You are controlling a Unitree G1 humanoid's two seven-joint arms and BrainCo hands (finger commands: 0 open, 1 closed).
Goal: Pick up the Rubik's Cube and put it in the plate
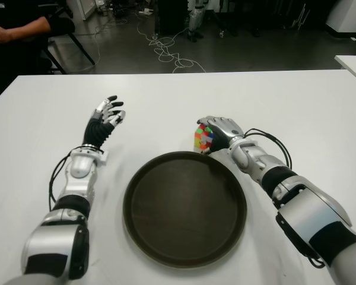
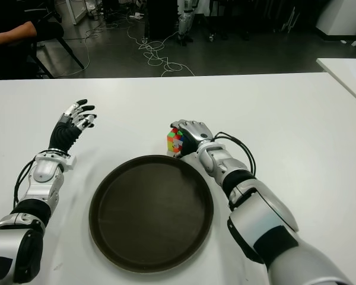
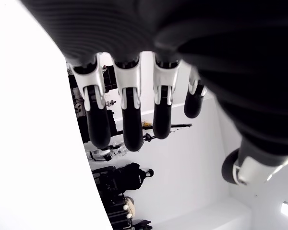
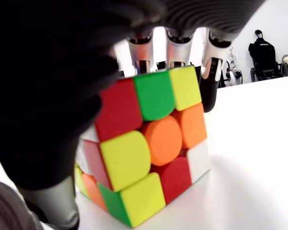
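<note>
My right hand [image 1: 221, 132] is wrapped around the Rubik's Cube [image 1: 203, 138], which sits on the white surface [image 1: 285, 101] just beyond the plate [image 1: 184, 208] at its 1 o'clock. My left hand [image 1: 107, 114] shows at the plate's 10 o'clock, fingers spread, holding nothing.

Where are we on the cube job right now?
Done: the right robot hand has closed around the multicoloured Rubik's Cube, just beyond the round dark plate. In hand: the cube, apparently not lifted yet. Left: lifting and placing. The left robot hand hangs open.
</note>
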